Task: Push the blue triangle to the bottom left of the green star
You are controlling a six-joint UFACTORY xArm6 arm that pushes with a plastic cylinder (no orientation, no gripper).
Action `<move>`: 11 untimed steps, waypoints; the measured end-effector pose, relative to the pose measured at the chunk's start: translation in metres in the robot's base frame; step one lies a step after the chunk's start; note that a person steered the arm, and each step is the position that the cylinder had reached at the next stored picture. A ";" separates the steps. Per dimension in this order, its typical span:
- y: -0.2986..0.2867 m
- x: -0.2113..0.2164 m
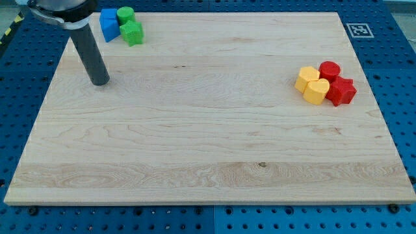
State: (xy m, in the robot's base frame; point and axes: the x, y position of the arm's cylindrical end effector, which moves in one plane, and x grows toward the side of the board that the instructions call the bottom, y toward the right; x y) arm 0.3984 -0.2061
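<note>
- Right now my tip (99, 82) rests on the worktop (208, 149), touching no block; this tool is a plain rod that holds nothing.
- Up and a little right of it sits the blue triangle (108, 26), at the top left corner.
- It touches the green star (132, 32), on the star's left side.
- I think I must push it down a bit.

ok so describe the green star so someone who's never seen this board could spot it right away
Go to the wooden board's top-left corner, where three blocks huddle above and right of my tip. The green star is the lower green one, right of the blue triangle; unlike the round green block above it, it has points.
</note>
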 end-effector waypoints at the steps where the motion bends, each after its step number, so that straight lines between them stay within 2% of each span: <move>1: -0.001 -0.002; 4: -0.092 -0.139; 5: -0.098 -0.190; 6: -0.094 -0.207; 8: -0.008 -0.203; 9: -0.004 -0.183; 11: -0.044 -0.174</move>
